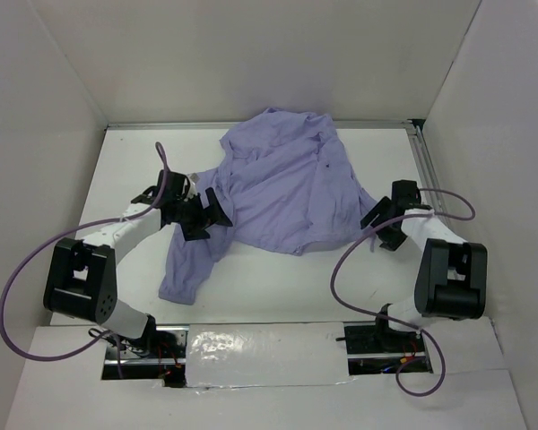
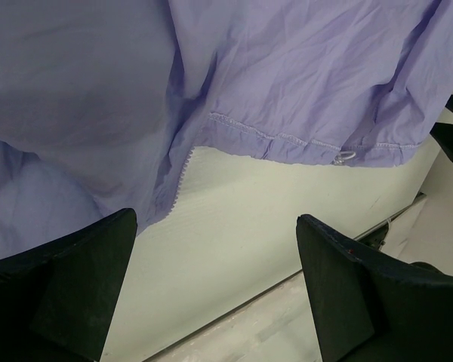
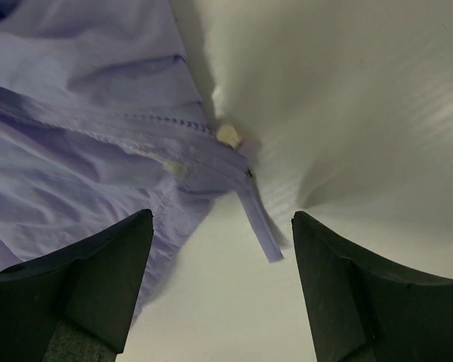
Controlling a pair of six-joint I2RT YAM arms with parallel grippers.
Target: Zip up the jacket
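Note:
The lavender jacket [image 1: 282, 184] lies crumpled across the middle of the white table [image 1: 278, 282], one sleeve trailing toward the near left. My left gripper [image 1: 211, 215] hovers at its left edge, open. In the left wrist view the jacket's hem [image 2: 287, 90] and a toothed zipper edge [image 2: 183, 172] lie ahead of the left gripper [image 2: 215, 219], with only bare table between the fingers. My right gripper [image 1: 377, 224] sits at the jacket's right corner, open. In the right wrist view, a zipper line [image 3: 162, 121] ends in a lavender tab [image 3: 260, 222] reaching toward the right gripper [image 3: 223, 216], untouched.
White enclosure walls rise on the left, back and right. A metal rail [image 1: 421, 161] runs along the table's right edge. Purple cables [image 1: 359, 260] loop beside both arms. A taped ledge [image 1: 269, 354] crosses the near edge between the arm bases.

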